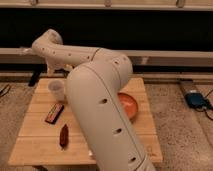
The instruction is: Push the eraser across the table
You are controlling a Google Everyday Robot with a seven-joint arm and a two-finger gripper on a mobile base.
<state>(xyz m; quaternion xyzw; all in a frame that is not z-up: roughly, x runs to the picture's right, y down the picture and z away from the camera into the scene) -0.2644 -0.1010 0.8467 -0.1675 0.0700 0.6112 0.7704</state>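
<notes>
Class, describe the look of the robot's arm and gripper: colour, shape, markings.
The arm is cream-white, built of thick rounded tubular segments with bulbous joints, dotted with small dark round holes. No cables show. The cream gripper hangs over the far edge of the light wooden plank table.

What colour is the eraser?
Eraser: dark brown-black with a reddish-orange edge, in the camera view. Gripper is over the far-left corner of the table, behind the cup.

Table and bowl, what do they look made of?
Table: light wood, matte, plank seams visible. Bowl: probably plastic, smooth orange, slight sheen, partly hidden by the arm. Gripper hangs over the table's far left edge, behind the cup.
</notes>
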